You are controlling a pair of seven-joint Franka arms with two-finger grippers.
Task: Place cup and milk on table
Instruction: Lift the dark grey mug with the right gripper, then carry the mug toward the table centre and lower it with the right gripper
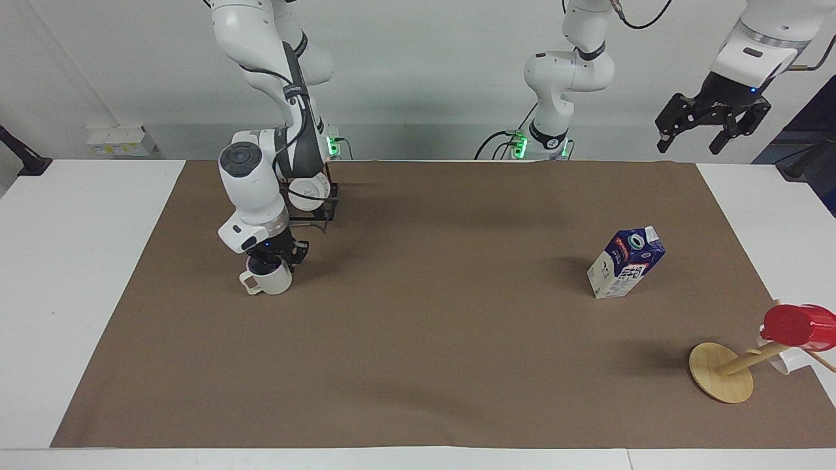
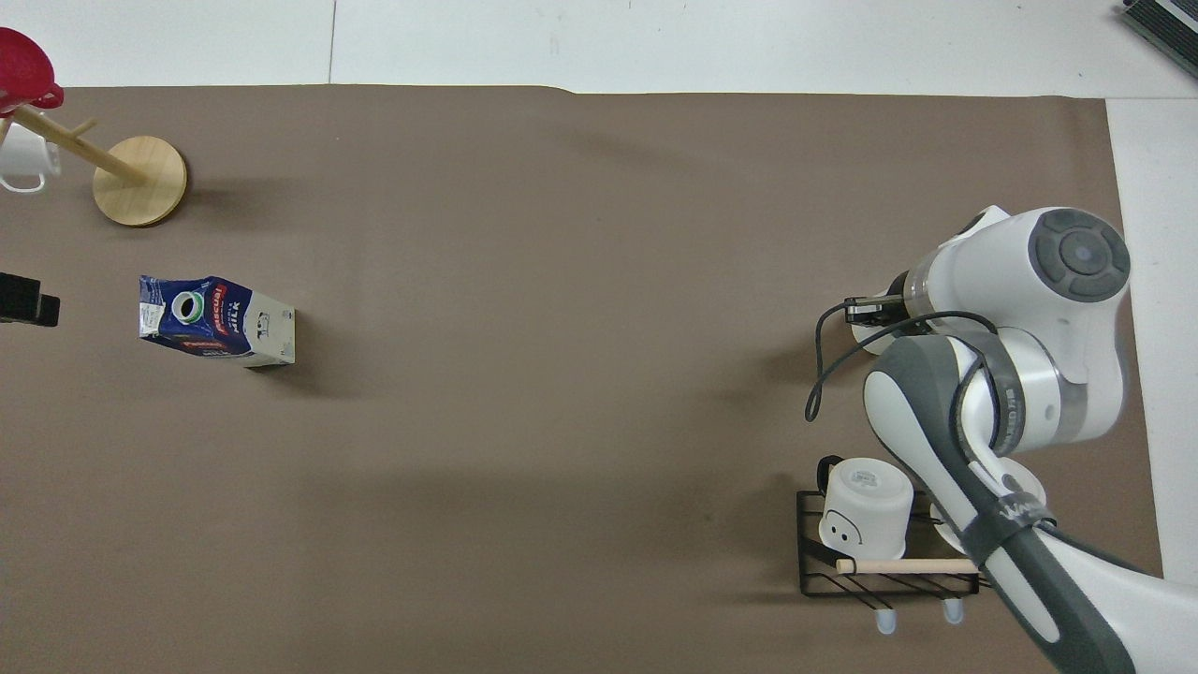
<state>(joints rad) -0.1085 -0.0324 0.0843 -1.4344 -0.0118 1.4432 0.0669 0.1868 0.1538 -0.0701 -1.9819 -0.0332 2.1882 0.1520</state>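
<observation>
At the right arm's end of the table [image 1: 78, 261], the cup [image 1: 269, 279] stands upright on the brown mat [image 1: 418, 365], its squarish handle turned to the side, with the right hand [image 1: 273, 256] low over its mouth. One finger appears to dip inside the rim — whether the hand is clamped on the wall or already let go cannot be told from either view. A rigid, glazed mug of this kind looks light but slick and breakable; by judgement the rim wall, one finger inside and one outside, or the handle gives the surest hold, and it should be set down gently.

Toward the left arm's end, the milk [image 1: 626, 262] sits on the mat, upright, its round cap [image 1: 635, 242] facing up. A small carton is likely light, its sides yielding if squeezed hard; the flat faces below the gable seem the place to grip.

High above that end of the table hangs the left hand [image 1: 710, 128], its fingers spread wide and holding nothing — that arm waits. A wire rack [image 2: 884, 552] with a whiter mug [image 2: 866, 513] sits nearer the robots than the cup; a wooden stand [image 1: 721, 372] carries a red cup [image 1: 798, 326].
</observation>
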